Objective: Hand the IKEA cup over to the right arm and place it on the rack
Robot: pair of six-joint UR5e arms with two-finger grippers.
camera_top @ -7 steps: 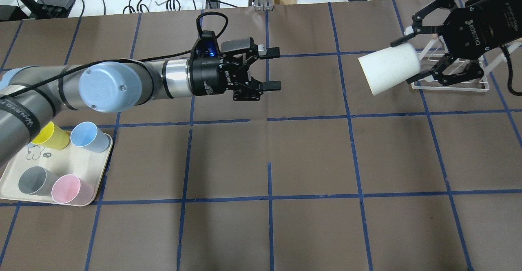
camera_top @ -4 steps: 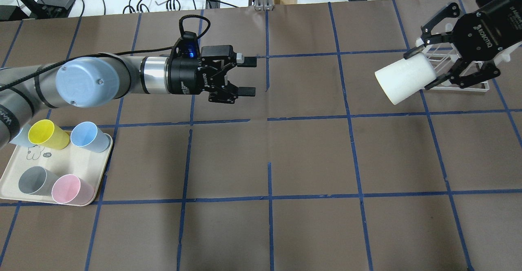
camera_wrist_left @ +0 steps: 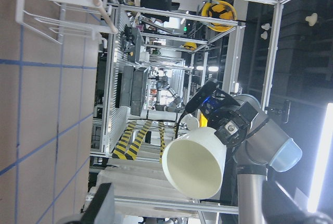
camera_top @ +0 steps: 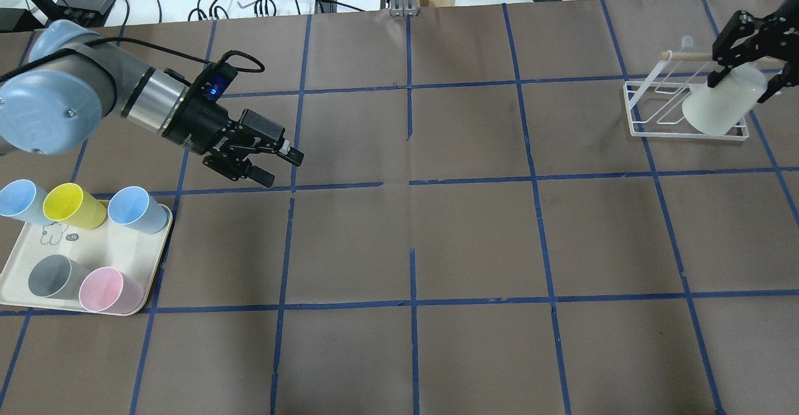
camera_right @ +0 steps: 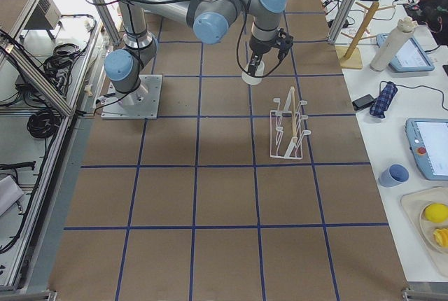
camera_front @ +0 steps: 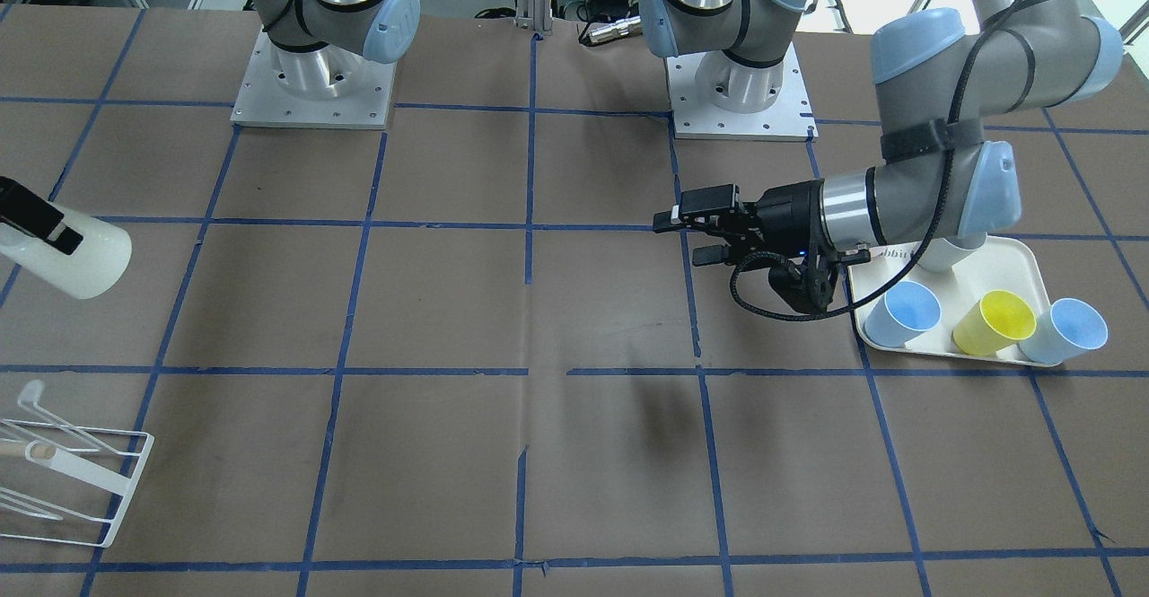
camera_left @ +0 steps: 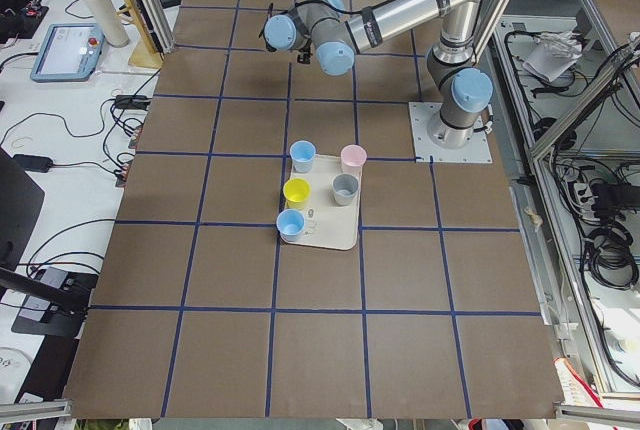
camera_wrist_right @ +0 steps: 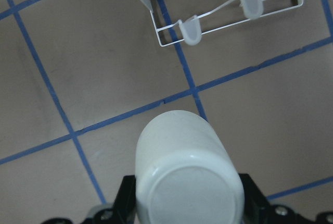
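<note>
The IKEA cup [camera_top: 718, 108] is pale cream. My right gripper [camera_top: 743, 87] is shut on it near its base and holds it in the air, mouth tilted downward. The cup also shows in the front-facing view [camera_front: 72, 263], the exterior right view [camera_right: 252, 73] and the right wrist view [camera_wrist_right: 182, 166]. The white wire rack [camera_top: 655, 106] stands on the table at the far right; in the exterior right view the rack [camera_right: 288, 127] is apart from the cup. My left gripper [camera_top: 282, 170] is open and empty at the left, above the table.
A cream tray [camera_top: 81, 246] at the left front holds two blue cups [camera_top: 137, 209], a yellow cup [camera_top: 72, 206], a grey cup [camera_top: 53, 276] and a pink cup [camera_top: 109, 289]. Cables and gear lie beyond the table's far edge.
My right gripper has carried the cup to the right toward the rack and turned it mouth-down. My left arm has drawn back to the left, its gripper still open.
</note>
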